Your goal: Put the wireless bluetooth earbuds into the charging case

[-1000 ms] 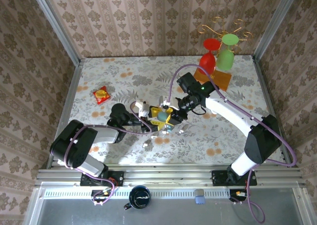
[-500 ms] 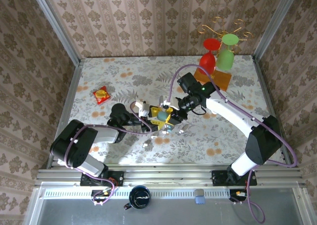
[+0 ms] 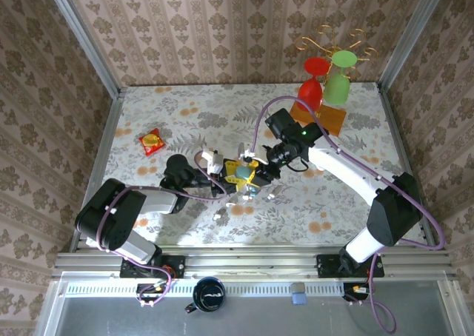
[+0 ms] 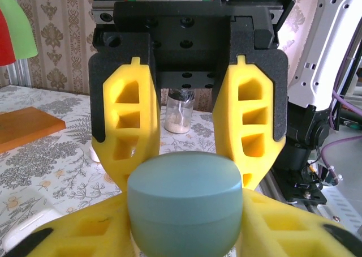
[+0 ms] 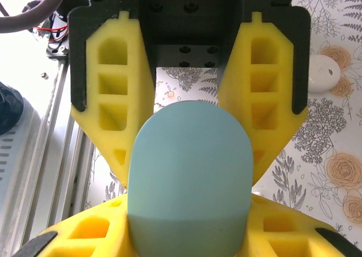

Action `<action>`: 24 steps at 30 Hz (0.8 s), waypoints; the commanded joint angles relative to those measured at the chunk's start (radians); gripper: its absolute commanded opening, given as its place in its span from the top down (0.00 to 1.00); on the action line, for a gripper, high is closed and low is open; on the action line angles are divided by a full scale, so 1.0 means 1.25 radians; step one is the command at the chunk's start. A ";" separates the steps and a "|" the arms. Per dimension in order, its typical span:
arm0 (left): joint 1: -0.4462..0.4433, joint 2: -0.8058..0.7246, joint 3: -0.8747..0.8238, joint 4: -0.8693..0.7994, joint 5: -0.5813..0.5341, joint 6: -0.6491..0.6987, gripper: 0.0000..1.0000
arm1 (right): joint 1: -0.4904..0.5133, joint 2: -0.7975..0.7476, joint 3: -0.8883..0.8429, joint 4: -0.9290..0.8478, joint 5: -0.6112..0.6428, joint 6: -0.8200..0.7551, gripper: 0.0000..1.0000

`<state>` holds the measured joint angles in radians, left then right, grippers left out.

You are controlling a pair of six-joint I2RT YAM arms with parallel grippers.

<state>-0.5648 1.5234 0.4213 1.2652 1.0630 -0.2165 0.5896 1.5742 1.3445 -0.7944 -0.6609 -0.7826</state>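
Note:
A light-blue rounded case [image 3: 241,171] hangs above the table's middle, held from one side. My left gripper [image 3: 232,175] is closing on it; in the left wrist view the case [image 4: 185,203] sits between my yellow fingers [image 4: 73,231]. My right gripper [image 3: 253,172] is shut on the same case [image 5: 189,172], facing the left one. A glossy white oval case [image 5: 322,73], the charging case by its look, lies shut on the table beyond the grippers. Small white specks [image 3: 269,196] [image 3: 220,215] lie on the table near the grippers, too small to tell as earbuds.
A stand with a red [image 3: 311,92] and a green [image 3: 337,88] glass is on an orange board [image 3: 320,116] at the back right. A red-yellow packet [image 3: 152,140] lies at the left. A small glass jar [image 4: 180,111] stands behind the right gripper. Patterned walls enclose the table.

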 commanded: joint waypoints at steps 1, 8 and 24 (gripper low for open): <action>-0.006 0.002 0.007 0.010 0.026 0.001 0.66 | 0.011 -0.024 0.001 0.030 -0.036 0.000 0.87; -0.005 -0.019 0.002 0.010 0.023 0.001 0.70 | 0.007 -0.062 -0.042 0.099 -0.016 0.042 0.34; 0.000 -0.046 -0.011 0.009 0.031 0.007 0.71 | -0.033 -0.097 -0.085 0.227 0.086 0.159 0.19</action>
<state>-0.5610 1.4944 0.4198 1.2572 1.0523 -0.2169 0.5716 1.4860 1.2541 -0.6003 -0.6159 -0.6308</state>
